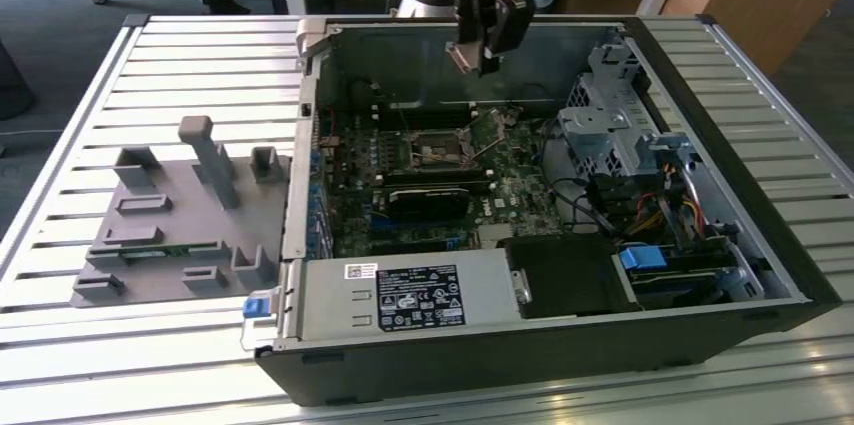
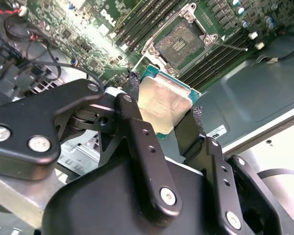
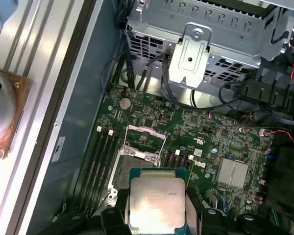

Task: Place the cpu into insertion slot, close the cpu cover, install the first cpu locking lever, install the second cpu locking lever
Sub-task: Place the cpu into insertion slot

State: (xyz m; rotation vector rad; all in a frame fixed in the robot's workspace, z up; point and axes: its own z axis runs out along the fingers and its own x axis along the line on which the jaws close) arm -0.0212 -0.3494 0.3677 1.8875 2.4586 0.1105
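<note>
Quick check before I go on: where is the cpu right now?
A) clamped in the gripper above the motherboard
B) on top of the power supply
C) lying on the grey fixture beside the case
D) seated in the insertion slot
A: in the second wrist view the cpu is clamped in the gripper, with the insertion slot beyond it open and bare.

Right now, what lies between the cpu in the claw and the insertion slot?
Nothing. In the second wrist view, only open air separates the cpu from the uncovered insertion slot.
</note>
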